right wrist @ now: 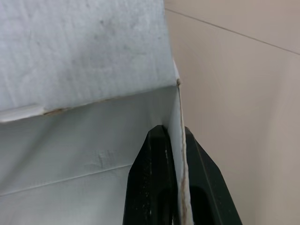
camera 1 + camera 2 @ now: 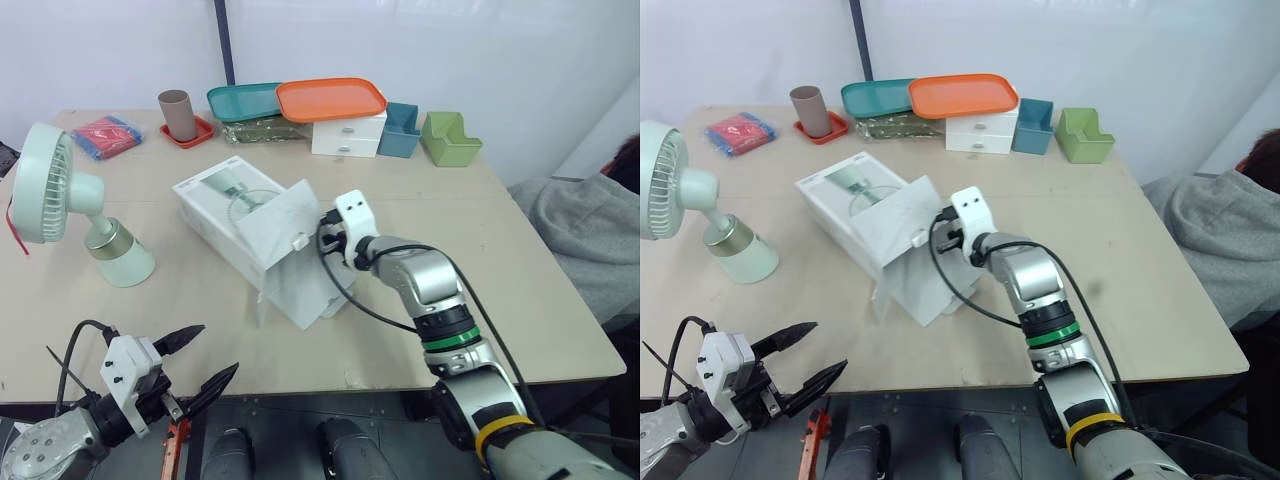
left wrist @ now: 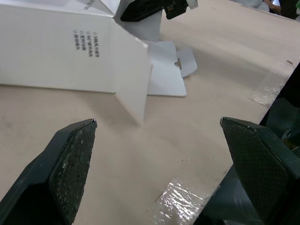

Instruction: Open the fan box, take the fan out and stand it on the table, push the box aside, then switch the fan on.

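- Finds the fan box (image 2: pixel 225 205) lying flat in the middle of the tabletop (image 2: pixel 470 270), its open end facing the near edge.
- Pinches the box's raised flap (image 2: pixel 275 225) with the right pincer (image 2: pixel 325 238), the fingers (image 1: pixel 150 187) closed narrowly on the thin card edge.
- Holds the left pincer (image 2: pixel 218 348) low at the near tabletop edge, spread wide, gripping nothing, well apart from the box.
- Shows the fan (image 2: pixel 50 185) out of the box, standing on its base to the left of the box, not touching it.
- Leaves a brown cup (image 2: pixel 179 114), a teal tray (image 2: pixel 240 100), an orange tray (image 2: pixel 331 98) and a white drawer unit (image 2: pixel 347 137) along the far side.
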Controlling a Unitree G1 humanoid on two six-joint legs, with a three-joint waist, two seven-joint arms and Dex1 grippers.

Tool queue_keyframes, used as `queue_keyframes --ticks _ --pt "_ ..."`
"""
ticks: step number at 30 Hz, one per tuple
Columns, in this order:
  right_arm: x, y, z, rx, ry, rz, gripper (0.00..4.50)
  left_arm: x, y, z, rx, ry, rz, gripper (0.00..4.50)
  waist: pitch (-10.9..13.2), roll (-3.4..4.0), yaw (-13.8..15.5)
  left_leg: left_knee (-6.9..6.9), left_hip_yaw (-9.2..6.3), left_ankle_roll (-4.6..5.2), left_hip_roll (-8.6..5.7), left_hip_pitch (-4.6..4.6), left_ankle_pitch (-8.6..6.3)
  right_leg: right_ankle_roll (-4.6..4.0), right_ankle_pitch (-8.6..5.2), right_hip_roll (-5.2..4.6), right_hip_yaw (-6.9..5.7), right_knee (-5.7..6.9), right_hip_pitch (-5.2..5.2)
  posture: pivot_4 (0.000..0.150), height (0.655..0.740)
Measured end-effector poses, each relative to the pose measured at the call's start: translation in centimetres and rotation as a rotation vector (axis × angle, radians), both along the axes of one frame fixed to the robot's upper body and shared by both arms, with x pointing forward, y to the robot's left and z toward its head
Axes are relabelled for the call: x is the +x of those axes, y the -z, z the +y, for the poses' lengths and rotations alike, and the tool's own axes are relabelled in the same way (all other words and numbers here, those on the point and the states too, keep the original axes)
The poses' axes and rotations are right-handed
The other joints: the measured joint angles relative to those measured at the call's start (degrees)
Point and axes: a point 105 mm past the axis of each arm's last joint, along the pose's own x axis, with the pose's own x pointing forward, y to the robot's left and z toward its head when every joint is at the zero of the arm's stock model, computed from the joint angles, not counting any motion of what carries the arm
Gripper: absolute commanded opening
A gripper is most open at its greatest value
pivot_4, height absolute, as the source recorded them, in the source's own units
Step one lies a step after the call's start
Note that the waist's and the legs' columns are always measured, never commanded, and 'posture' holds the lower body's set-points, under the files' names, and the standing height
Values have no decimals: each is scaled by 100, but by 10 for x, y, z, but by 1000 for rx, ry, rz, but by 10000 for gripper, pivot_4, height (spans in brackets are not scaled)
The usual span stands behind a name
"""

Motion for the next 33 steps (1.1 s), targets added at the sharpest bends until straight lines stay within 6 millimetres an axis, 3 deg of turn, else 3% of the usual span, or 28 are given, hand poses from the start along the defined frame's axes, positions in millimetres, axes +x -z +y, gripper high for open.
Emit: queue_keyframes --ticks 3,8,12,13,14,16,18,25,30,33 --pt "7 -3 -32 -16 97 -7 694 0 1 1 1 -1 2 45000 0 0 0 -2 0 0 0 -1 0 1 -2 1 1 0 -1 1500 7400" --pt "10 -5 -61 -31 190 -8 694 1 2 0 2 12 3 45000 2 3 0 -4 0 0 0 -1 0 1 -3 2 2 0 -2 1500 7400" --pt "9 -16 -136 -57 438 -15 694 9 3 -2 -4 41 0 45000 9 21 30 -1 2 7 -12 -15 4 19 -10 -5 13 -1 -1 1500 7400" --pt "8 -17 -143 -60 463 -19 694 10 3 -2 -4 42 0 45000 9 21 25 -1 2 7 -12 -15 4 20 -10 -5 13 -1 -1 1500 7400" --pt "5 -20 -158 -63 516 -22 4554 12 3 -4 -5 54 -4 45000 8 20 19 -2 2 8 -12 -13 4 20 -10 -4 14 -3 1 1500 7400" --pt "1 -22 -179 -75 593 -27 6769 17 1 -5 -5 71 -16 45000 11 25 5 -3 3 8 -11 -12 4 19 -8 -1 16 -3 -2 1500 7400" --pt "-4 -22 -198 -78 655 -22 15975 21 0 -6 -6 82 -23 45000 11 29 -7 -7 5 9 -11 -9 3 19 -8 2 21 -3 -2 1500 7400" --pt "-6 -18 -198 -63 669 10 43479 25 2 -10 -12 113 -19 45000 13 35 -22 -12 11 12 -12 1 2 23 -3 8 38 -3 0 1500 7400" --pt "-10 -18 -187 -3 567 42 44754 27 2 -9 -8 114 -23 45000 14 37 -8 -9 16 12 -20 -4 2 37 -3 2 49 -5 0 1500 7400" --pt "-22 -23 -194 -91 449 29 44754 27 1 -10 -6 117 -25 45000 18 43 8 -10 14 15 -21 -6 0 38 -9 2 47 -5 0 1500 7400"
